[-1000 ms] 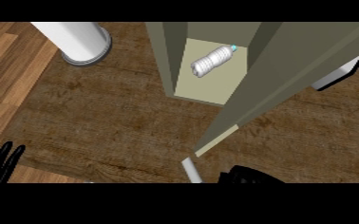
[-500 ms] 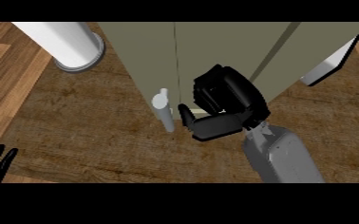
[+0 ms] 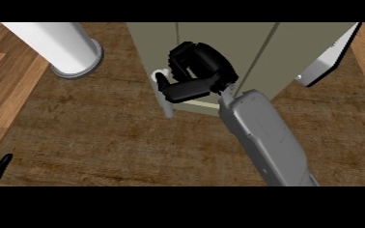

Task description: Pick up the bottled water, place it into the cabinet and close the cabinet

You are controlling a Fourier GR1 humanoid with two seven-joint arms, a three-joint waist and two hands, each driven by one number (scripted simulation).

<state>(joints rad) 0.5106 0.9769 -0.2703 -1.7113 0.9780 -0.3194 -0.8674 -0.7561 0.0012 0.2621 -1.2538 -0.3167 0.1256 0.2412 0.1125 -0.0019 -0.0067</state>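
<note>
Tabletop (image 3: 107, 140): brown wood grain that fills the near and left parts of the head view; a lighter wood strip runs along the left edge.
Cabinet (image 3: 214, 34): olive-grey, at the far centre, with upright seams dividing its front.
Door (image 3: 239, 43): lies almost flush with the cabinet front. A thin pale strip shows along its near edge, just below the right hand.
Handle (image 3: 167, 107): a pale upright bar at the door's left side, just left of the right hand.
Cabinet contents: hidden behind the door.
Bottle: not seen from here, so its place cannot be told.
Right hand (image 3: 203, 70): black, against the door front beside the handle, with its grey forearm (image 3: 267, 140) coming in from the near right. Whether it is wide or narrow cannot be told.
Left hand (image 3: 6, 162): only a black tip shows at the near left edge, so its state cannot be told.
Cylinder (image 3: 61, 46): white with a grey base ring, standing on the tabletop at the far left, well apart from the cabinet.
Panel (image 3: 324, 60): pale and slanted, at the cabinet's far right edge.
</note>
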